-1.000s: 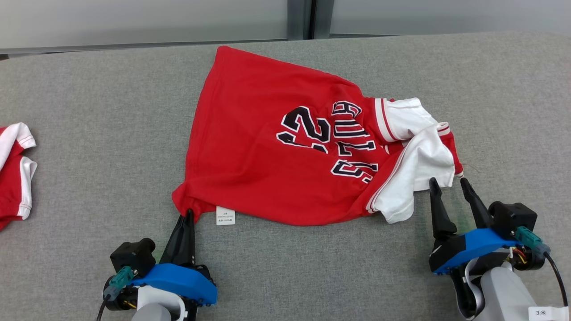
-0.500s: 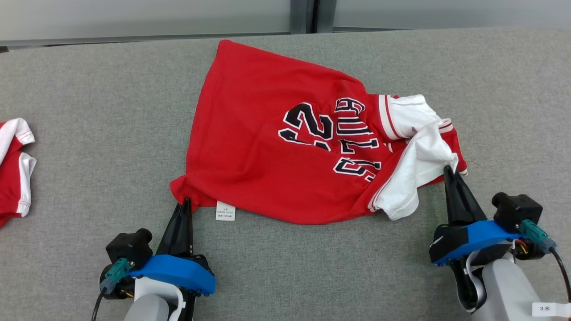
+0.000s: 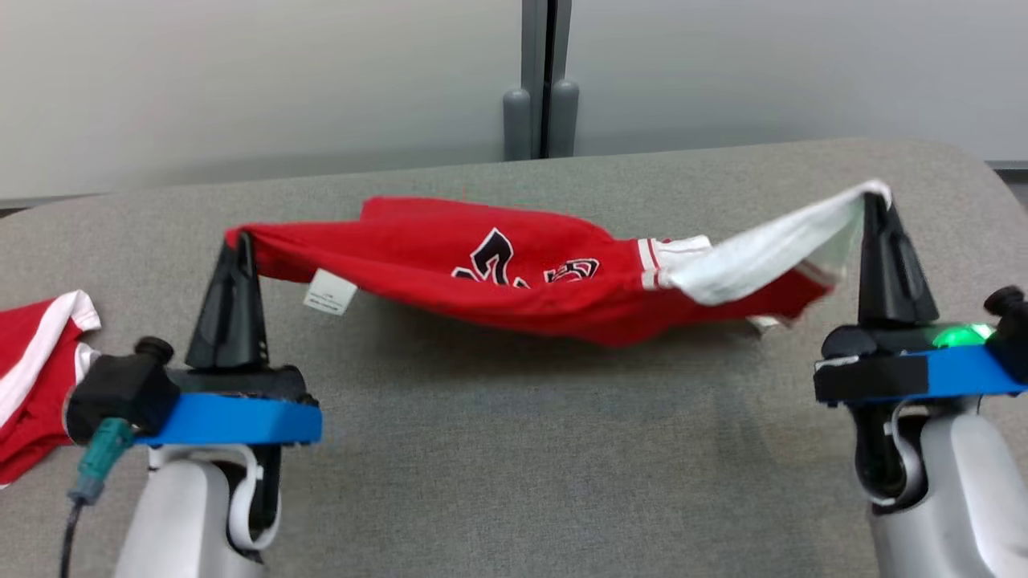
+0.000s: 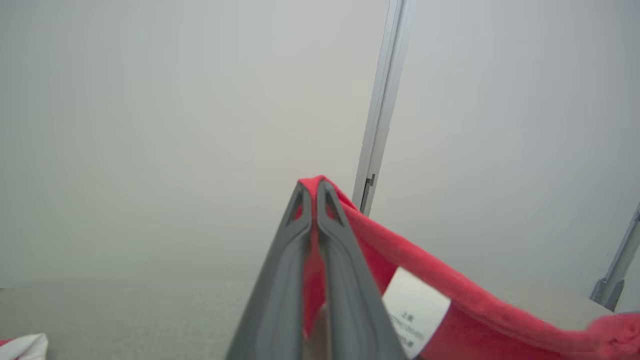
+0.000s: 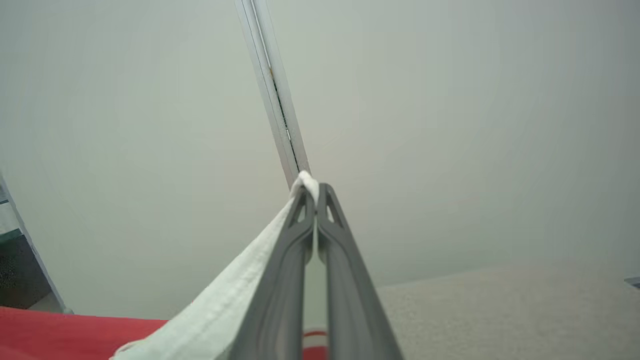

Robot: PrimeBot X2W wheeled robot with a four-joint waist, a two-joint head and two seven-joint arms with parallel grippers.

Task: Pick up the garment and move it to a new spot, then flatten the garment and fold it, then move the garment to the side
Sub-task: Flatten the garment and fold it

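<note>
The garment (image 3: 514, 277) is a red jersey with black lettering and white sleeves, and it hangs stretched above the grey table (image 3: 514, 449). My left gripper (image 3: 238, 241) is shut on its red hem corner beside the white care label (image 3: 329, 291). My right gripper (image 3: 874, 199) is shut on the white sleeve end at the upper right. The jersey sags in the middle between both grips. In the left wrist view, red cloth (image 4: 430, 285) is pinched at the fingertips of the left gripper (image 4: 313, 184). Over in the right wrist view, white cloth (image 5: 225, 310) trails from the tip of the right gripper (image 5: 312, 187).
A second red and white garment (image 3: 36, 385) lies at the table's left edge. A pale wall with a grey vertical post (image 3: 540, 88) stands behind the table. The table's rounded right corner (image 3: 976, 172) is near my right gripper.
My right gripper closed on the white sleeve. Both grippers then rose, lifting the jersey off the table and stretching it between them. The head camera has tilted up.
</note>
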